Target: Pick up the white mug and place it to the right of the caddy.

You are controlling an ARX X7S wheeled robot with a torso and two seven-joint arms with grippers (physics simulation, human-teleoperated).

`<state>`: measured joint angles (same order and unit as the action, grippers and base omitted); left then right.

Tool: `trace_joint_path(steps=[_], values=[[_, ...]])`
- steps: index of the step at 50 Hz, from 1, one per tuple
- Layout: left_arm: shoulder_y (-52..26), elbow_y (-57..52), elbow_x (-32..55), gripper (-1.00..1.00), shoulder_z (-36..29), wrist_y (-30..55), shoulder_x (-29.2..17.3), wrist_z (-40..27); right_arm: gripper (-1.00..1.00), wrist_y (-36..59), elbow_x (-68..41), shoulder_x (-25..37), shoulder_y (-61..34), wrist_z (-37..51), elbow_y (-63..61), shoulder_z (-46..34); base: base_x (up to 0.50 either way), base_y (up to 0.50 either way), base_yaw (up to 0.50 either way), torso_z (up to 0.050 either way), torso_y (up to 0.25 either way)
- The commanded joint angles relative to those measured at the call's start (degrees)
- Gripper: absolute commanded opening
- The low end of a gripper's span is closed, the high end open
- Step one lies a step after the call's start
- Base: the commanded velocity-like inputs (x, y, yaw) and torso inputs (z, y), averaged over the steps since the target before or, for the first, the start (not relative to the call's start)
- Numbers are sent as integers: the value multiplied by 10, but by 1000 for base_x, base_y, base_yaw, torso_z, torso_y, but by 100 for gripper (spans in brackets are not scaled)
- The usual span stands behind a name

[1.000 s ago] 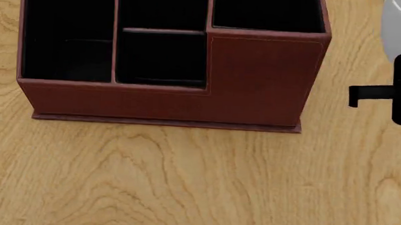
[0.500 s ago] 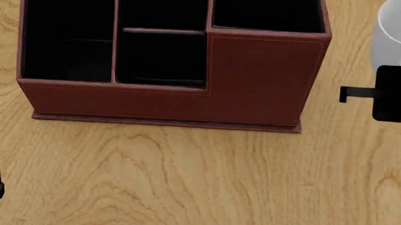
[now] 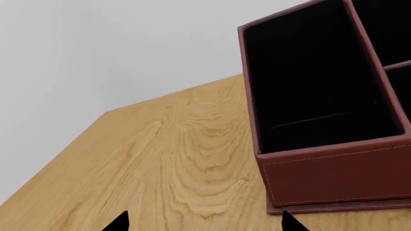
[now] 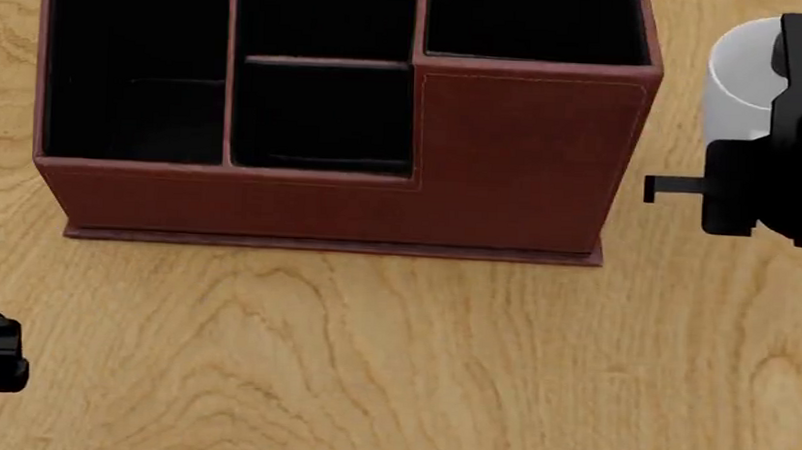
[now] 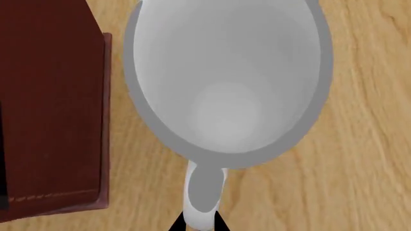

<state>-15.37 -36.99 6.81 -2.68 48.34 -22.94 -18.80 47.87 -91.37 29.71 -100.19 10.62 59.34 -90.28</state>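
**A:** On the right edge of your head view, the white mug (image 4: 740,87) sits just beside the caddy (image 4: 510,159), partly hidden behind your right gripper (image 4: 756,192). Any writing you can read?

**B:** None shows on the mug or the caddy; both faces you see are plain.

**A:** What is your right claw doing?

**B:** At your right wrist, two dark fingertips (image 5: 176,224) sit narrow on either side of the mug's loop handle (image 5: 204,195), pinching it. The mug (image 5: 228,82) stands upright, mouth open toward the camera, glossy white inside, with the caddy's wall (image 5: 51,106) close alongside but apart from it.

**A:** And your left claw?

**B:** Your left gripper (image 3: 202,224) shows two dark tips spread wide over bare wood, with nothing between them, near the caddy's corner (image 3: 334,178).

**A:** Materials?

**B:** You have a wood-grain table (image 4: 369,354), reddish-brown leather-look caddy with pale stitched edges and black-lined rectangular compartments.
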Motion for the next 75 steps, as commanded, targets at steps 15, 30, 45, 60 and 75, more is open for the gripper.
trace_joint_path(steps=[15, 30, 45, 60, 75], values=[[8, 7, 2, 100, 6, -11, -3, -3, -100, -14, 71, -90, 34, -114, 152, -27, 0, 0, 0, 0, 1], [17, 8, 4, 100, 12, -20, -6, -4, -100, -13, 76, -93, 54, -116, 155, -17, 0, 0, 0, 0, 1], [20, -3, 8, 100, 15, -13, -7, -6, -100, -9, 85, -93, 55, -117, 153, -7, 0, 0, 0, 0, 0], [12, -24, 15, 100, 20, 10, -9, -7, 100, 10, 72, -61, 37, -77, 90, 9, 0, 0, 0, 0, 1], [6, -36, 19, 100, 19, 15, -8, -9, 100, 55, -2, 56, -9, 83, -175, 66, 0, 0, 0, 0, 0]])
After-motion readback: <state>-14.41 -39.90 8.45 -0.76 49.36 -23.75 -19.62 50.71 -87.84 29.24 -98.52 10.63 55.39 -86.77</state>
